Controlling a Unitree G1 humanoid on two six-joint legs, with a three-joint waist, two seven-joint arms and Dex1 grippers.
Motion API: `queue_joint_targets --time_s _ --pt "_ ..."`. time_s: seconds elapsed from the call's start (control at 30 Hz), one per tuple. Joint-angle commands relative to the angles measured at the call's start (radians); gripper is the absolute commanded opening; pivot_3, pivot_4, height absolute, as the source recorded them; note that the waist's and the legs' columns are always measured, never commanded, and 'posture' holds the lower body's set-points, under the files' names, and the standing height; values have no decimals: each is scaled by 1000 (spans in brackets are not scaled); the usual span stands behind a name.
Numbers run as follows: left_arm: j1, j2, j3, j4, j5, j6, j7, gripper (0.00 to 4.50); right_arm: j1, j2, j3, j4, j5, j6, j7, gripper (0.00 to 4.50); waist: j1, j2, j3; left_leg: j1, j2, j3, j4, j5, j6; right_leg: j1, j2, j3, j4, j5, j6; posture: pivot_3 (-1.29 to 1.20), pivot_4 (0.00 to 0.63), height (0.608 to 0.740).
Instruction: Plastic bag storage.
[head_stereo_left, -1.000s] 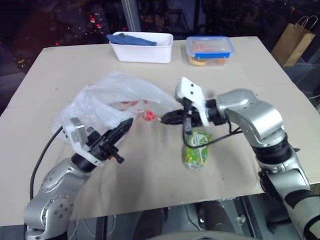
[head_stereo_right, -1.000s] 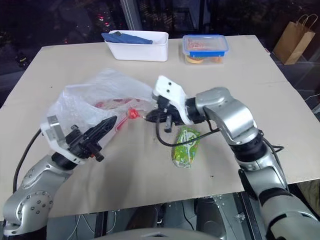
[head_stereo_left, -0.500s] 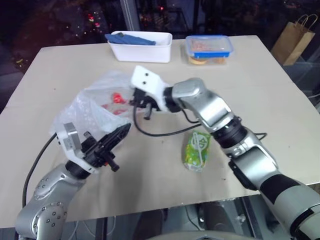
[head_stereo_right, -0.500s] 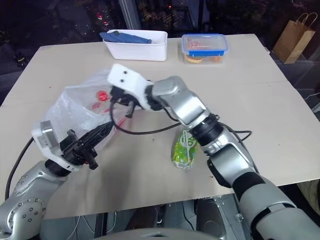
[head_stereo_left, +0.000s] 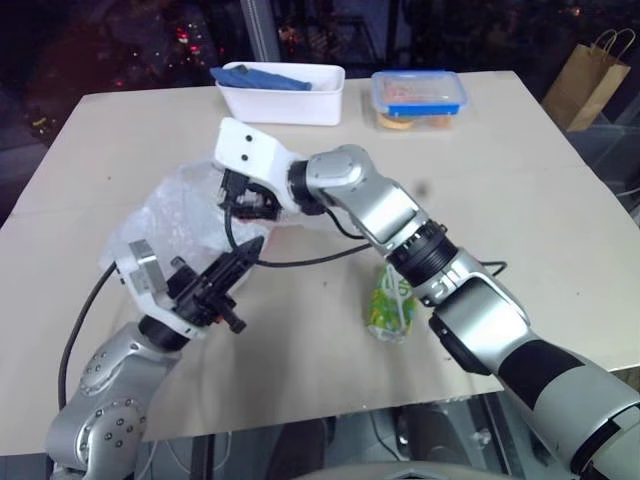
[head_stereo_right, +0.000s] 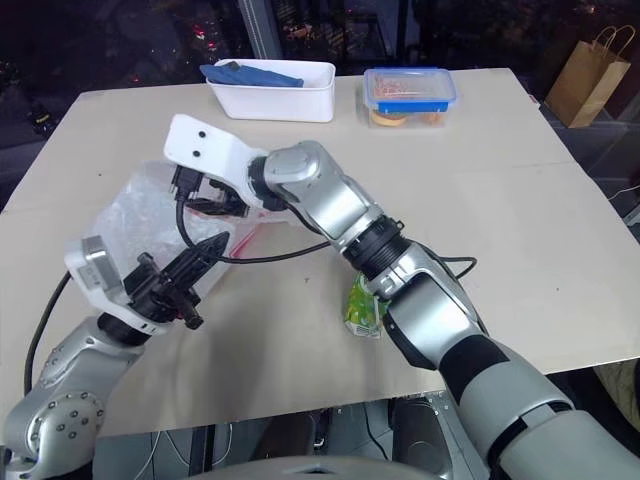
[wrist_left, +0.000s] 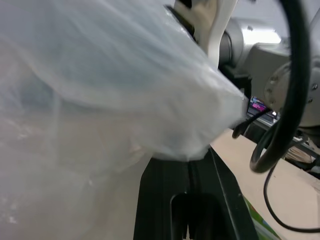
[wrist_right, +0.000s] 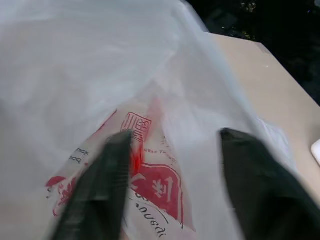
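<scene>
One plastic bag (head_stereo_left: 185, 215) on worktop (head_stereo_left: 520, 190), left side. Left pincer (head_stereo_left: 240, 260) clamped tight on bag edge; right pincer (wrist_right: 172, 185) spread wide over bag, gripping nothing. One green packet (head_stereo_left: 392, 302), one white tub (head_stereo_left: 283, 93), one blue-lidded box (head_stereo_left: 420, 97).

Plastic bag (wrist_right: 100, 75): translucent white, red print. Packet (head_stereo_left: 391, 305): green. Tub (head_stereo_left: 283, 100): white. Table (head_stereo_left: 520, 180): beige.

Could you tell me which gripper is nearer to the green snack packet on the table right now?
Left. The left gripper hangs nearer to the green snack packet, pinching the plastic bag. The right gripper has reached across over the bag, farther from the packet.
</scene>
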Motion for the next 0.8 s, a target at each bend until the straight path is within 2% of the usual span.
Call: queue_joint_targets --time_s 0.03,0.13,0.3,0.37,0.5,0.6,0.73,0.8 --pt "-25 -11 32 -15 -39 -21 28 0 35 -57 -53 -117 46 47 65 3676 1 0 0 0 0 0 0 0 0 0 0 0 0 0 0 0 150 740" --pt "-48 -17 55 -10 -86 -14 61 0 102 -175 -94 -317 165 204 206 3676 6 0 0 -1 0 -1 1 0 0 0 -1 -1 0 0 0 0 150 740" --pt "-23 11 113 4 -158 11 53 0 228 -481 -178 -608 360 413 419 3676 2 0 0 -2 0 0 1 0 1 0 -1 0 -1 0 0 0 150 740" --pt "-11 29 145 21 -200 23 46 0 284 -642 -163 -647 388 444 527 3676 2 0 0 -1 0 0 1 0 1 0 -1 0 -1 0 0 0 150 740" --pt "-13 54 171 43 -239 41 40 0 372 -839 -90 -644 312 356 615 3676 0 0 0 -1 0 4 1 0 1 1 -1 0 -1 0 0 0 150 740" --pt "-12 64 168 45 -243 50 36 0 438 -882 -44 -629 230 196 615 3676 -2 0 0 0 2 8 1 0 1 1 0 1 -1 0 1 0 150 740" --pt "-13 61 158 43 -237 56 35 0 509 -854 -22 -579 119 -102 570 3676 0 -1 0 0 3 10 2 0 1 1 1 1 -1 0 1 0 150 740" --pt "-16 58 154 44 -231 55 35 0 507 -844 -19 -552 94 -182 576 3676 1 -1 1 0 3 10 3 0 1 1 0 1 -1 0 1 0 150 740"
